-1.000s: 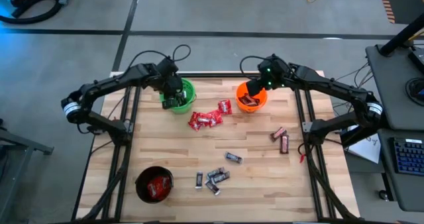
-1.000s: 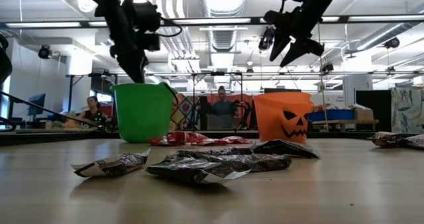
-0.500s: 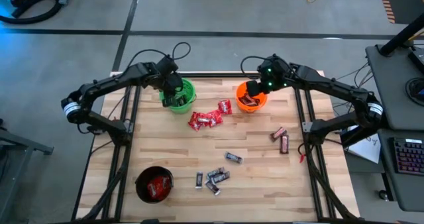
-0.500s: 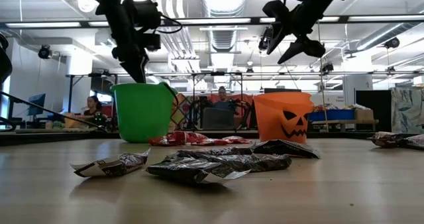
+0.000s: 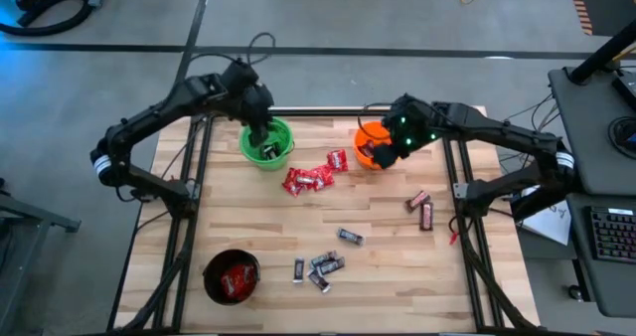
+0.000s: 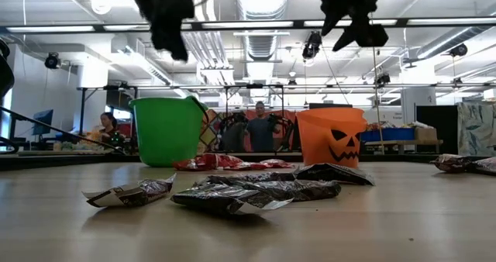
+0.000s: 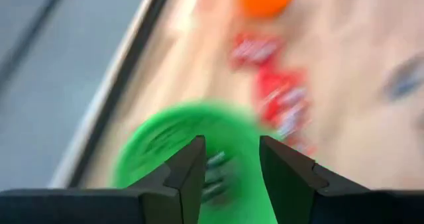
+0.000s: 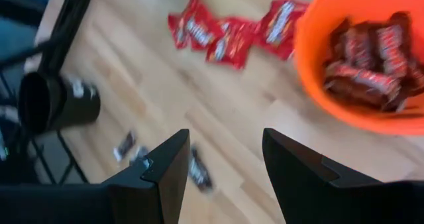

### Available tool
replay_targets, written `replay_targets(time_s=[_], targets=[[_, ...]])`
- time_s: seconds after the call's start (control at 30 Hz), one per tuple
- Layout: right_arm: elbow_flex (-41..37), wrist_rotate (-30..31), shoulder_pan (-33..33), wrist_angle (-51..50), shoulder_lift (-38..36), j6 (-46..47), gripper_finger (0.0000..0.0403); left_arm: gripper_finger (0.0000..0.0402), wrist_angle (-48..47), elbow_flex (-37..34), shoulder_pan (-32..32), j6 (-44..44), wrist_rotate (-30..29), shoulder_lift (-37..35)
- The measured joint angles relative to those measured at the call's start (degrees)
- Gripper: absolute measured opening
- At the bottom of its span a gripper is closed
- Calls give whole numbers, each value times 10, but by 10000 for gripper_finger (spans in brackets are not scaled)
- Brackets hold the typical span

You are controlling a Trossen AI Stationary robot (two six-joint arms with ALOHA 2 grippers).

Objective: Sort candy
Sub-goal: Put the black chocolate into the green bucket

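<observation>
The candy lies spread on the wooden table: red packets (image 5: 308, 180) (image 8: 225, 35) in the middle, two brown-red bars (image 5: 421, 207) at the right, and several black-silver bars (image 5: 323, 264) nearer the front. My left gripper (image 7: 228, 164) hangs open above the green bucket (image 5: 268, 142), which has dark candy (image 7: 215, 174) inside. My right gripper (image 8: 225, 164) is open and holds nothing. It hangs over the near rim of the orange bucket (image 5: 376, 145), which holds brown-red bars (image 8: 364, 58). In the low view both grippers (image 6: 172, 25) (image 6: 353, 14) are high above the buckets.
A black bucket (image 5: 232, 276) with red candy inside stands near the front left corner. Bare table lies between the candy groups. Dark frame rails (image 5: 194, 177) run along both sides. People (image 6: 260, 130) sit in the room beyond the far edge.
My left gripper has risen straight up from the mouth of the green bucket. My right gripper has moved from over the orange bucket toward the table's near edge, rising a little and turning.
</observation>
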Motion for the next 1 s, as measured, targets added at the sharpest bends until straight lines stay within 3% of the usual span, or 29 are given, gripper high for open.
replay_targets(time_s=[0.1,0.2,0.43,0.63,1.0], targets=[[0,11,54,-2,0,-11,183,125,22,19,-4,-69,116,-14],[-5,51,123,-3,0,-29,183,125,47,15,-34,-124,145,-42],[-9,183,286,-1,2,-29,183,125,75,-14,-176,-212,-10,-128],[-24,259,365,30,12,-9,183,125,150,-61,-298,-313,-113,-174],[-88,295,427,153,90,-18,183,125,279,-144,-462,-418,-241,-175]])
